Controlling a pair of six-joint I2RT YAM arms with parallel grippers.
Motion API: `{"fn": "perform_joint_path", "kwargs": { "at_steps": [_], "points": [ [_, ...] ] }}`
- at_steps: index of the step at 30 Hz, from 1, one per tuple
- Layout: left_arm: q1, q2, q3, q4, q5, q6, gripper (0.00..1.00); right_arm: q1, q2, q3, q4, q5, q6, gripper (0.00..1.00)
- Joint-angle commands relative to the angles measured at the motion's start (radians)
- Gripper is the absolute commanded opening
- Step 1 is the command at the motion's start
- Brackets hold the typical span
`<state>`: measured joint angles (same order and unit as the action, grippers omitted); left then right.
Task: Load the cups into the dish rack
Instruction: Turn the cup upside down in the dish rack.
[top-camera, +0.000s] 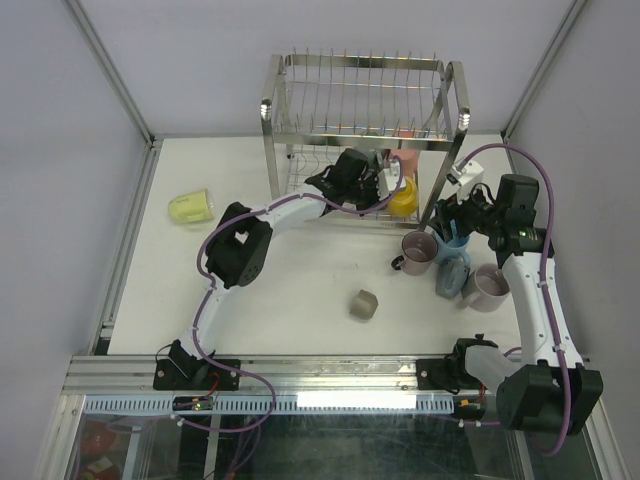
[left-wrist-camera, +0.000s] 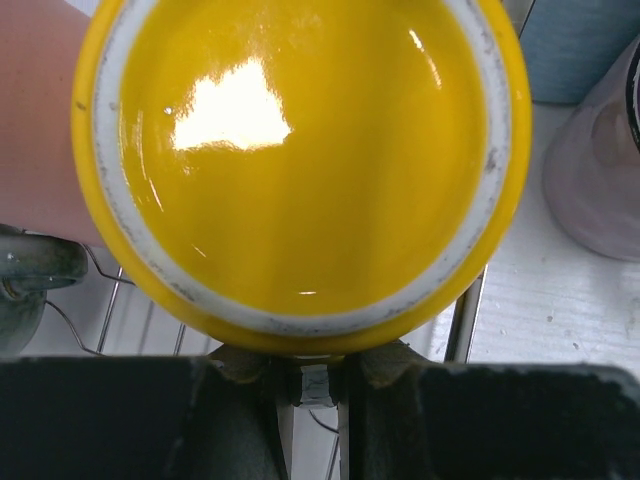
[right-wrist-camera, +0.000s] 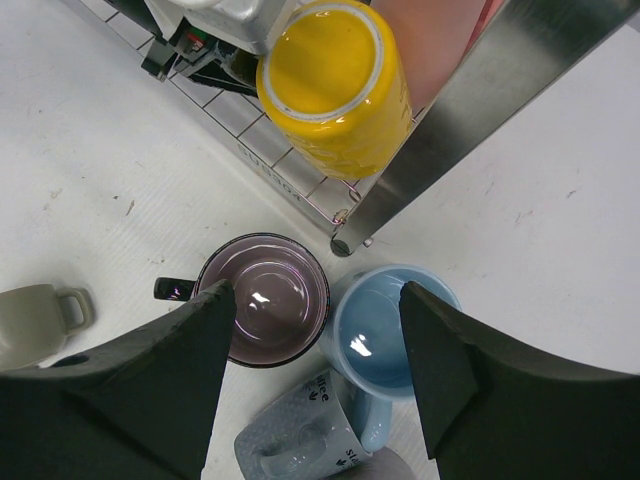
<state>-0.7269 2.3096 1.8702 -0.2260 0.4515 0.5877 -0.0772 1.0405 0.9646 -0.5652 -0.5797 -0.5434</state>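
The steel dish rack (top-camera: 360, 75) stands at the back. My left gripper (top-camera: 388, 185) reaches into its lower tier, shut on a yellow cup (top-camera: 404, 199) held tilted, base up. That base (left-wrist-camera: 300, 150) fills the left wrist view, with the fingertips pinched together at its edge and the grip point hidden. A pink cup (top-camera: 406, 160) sits just behind it. My right gripper (right-wrist-camera: 315, 290) hovers open and empty over a mauve cup (right-wrist-camera: 268, 295) and a light blue cup (right-wrist-camera: 375, 335), both upright by the rack's leg (right-wrist-camera: 480, 110).
A grey-blue cup (top-camera: 452, 280) lies on its side by another mauve cup (top-camera: 488, 288) at the right. A small grey-beige cup (top-camera: 363, 305) sits mid-table. A pale green cup (top-camera: 189, 207) lies far left. White walls enclose the table.
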Motion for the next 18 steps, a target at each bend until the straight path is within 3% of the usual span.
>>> {"fn": "perform_joint_path", "kwargs": {
  "at_steps": [1,6,10,18],
  "points": [
    [-0.010,-0.016,0.080,0.098,0.042,-0.012,0.09,-0.007,-0.014,0.010,0.042,-0.003,0.009,0.69],
    [-0.012,-0.015,0.080,0.100,0.037,-0.015,0.14,-0.007,-0.014,0.010,0.043,-0.002,0.008,0.69],
    [-0.012,-0.029,0.063,0.099,0.014,-0.004,0.07,-0.006,-0.014,0.010,0.042,-0.002,0.009,0.69],
    [-0.009,-0.061,0.010,0.098,-0.012,0.019,0.06,-0.007,-0.014,0.009,0.044,-0.002,0.009,0.69]
  ]
}}
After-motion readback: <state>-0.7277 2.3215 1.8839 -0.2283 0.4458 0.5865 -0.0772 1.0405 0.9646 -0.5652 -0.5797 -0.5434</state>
